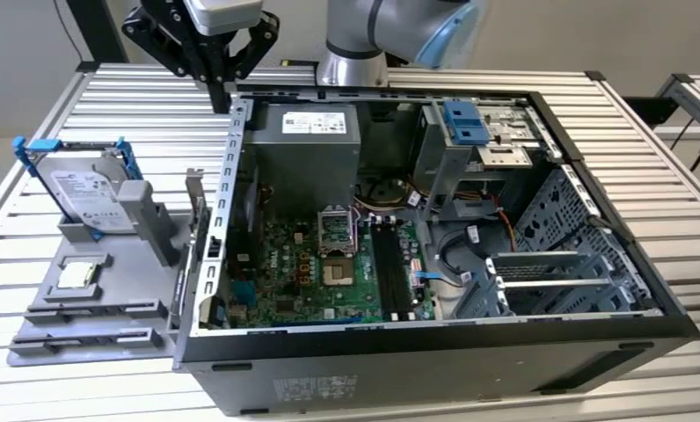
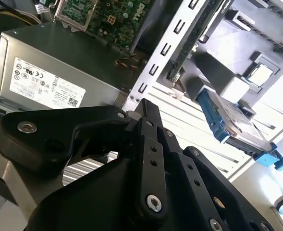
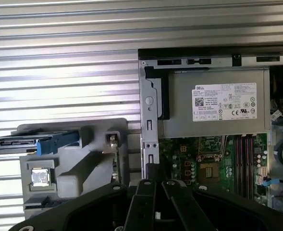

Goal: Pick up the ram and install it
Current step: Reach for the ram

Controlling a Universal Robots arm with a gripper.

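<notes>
Tray (image 1: 86, 338) near the bench (image 1: 127, 97) edge on the exterior view's left carries hard drive (image 1: 86, 189) and chip (image 1: 78, 274). Ram (image 2: 188, 48) looks to stand on edge along the tray side just beside the PC case (image 1: 444, 369). Claw (image 1: 221, 107) hangs over the case's rear corner, fingers together, nothing visibly clamped.

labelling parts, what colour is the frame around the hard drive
Blue; the frame shows best in the first wrist view.
</notes>
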